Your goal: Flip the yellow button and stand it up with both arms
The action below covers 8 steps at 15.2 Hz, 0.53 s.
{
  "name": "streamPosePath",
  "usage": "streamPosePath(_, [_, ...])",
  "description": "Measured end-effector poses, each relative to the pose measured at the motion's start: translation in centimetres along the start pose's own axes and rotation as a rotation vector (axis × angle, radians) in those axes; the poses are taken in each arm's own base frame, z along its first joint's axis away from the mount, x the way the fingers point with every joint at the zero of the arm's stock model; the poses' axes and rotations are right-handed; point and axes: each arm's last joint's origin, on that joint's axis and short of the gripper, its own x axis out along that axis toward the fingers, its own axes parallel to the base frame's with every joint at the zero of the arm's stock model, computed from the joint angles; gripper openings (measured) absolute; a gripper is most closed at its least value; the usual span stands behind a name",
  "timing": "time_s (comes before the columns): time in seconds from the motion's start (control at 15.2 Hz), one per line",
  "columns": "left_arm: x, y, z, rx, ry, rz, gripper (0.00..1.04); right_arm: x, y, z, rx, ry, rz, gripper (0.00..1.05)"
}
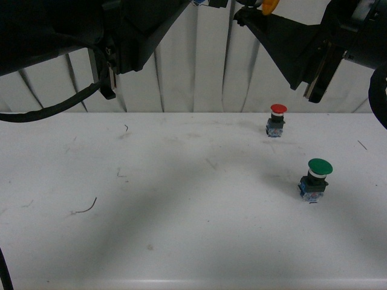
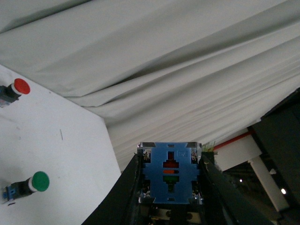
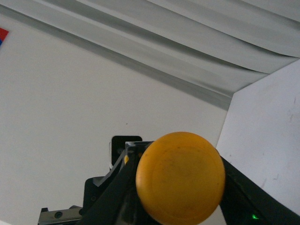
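The yellow button is held up in the air between both grippers, high above the white table [image 1: 181, 199]. In the left wrist view my left gripper [image 2: 171, 161] is shut on its blue-grey contact block [image 2: 171, 174], one black finger on each side. In the right wrist view my right gripper [image 3: 180, 168] is closing round the button just behind its round yellow-orange cap [image 3: 180, 178], which faces the camera. In the front view only a sliver of the yellow cap [image 1: 269, 5] shows at the top edge, by the right arm [image 1: 302, 48]. The left arm [image 1: 139, 30] reaches in from the upper left.
A red-capped button [image 1: 277, 119] stands at the far right of the table. A larger green-capped button [image 1: 317, 178] stands nearer, on the right. Both also show in the left wrist view, red [image 2: 16, 88] and green [image 2: 33, 183]. A pale pleated curtain [image 1: 181, 78] hangs behind.
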Motion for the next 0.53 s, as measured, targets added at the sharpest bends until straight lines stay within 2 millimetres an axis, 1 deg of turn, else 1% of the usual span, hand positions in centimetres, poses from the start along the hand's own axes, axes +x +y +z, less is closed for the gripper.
streamPosePath(0.07, [0.01, -0.04, 0.0, -0.001, 0.003, -0.004, 0.3, 0.0, -0.03, -0.01, 0.001, 0.0, -0.003, 0.46])
streamPosePath(0.13, [0.06, -0.06, 0.04, -0.007, 0.003, -0.004, 0.3, -0.01, -0.02, -0.01, 0.006, -0.001, -0.001, 0.38])
streamPosePath(0.2, [0.1, -0.1, 0.07, -0.011, 0.003, -0.005, 0.3, -0.01, 0.0, 0.0, 0.009, -0.003, 0.0, 0.36])
streamPosePath(0.53, [0.13, -0.13, 0.08, -0.015, 0.006, -0.006, 0.3, -0.03, 0.01, 0.04, 0.01, -0.005, 0.0, 0.35])
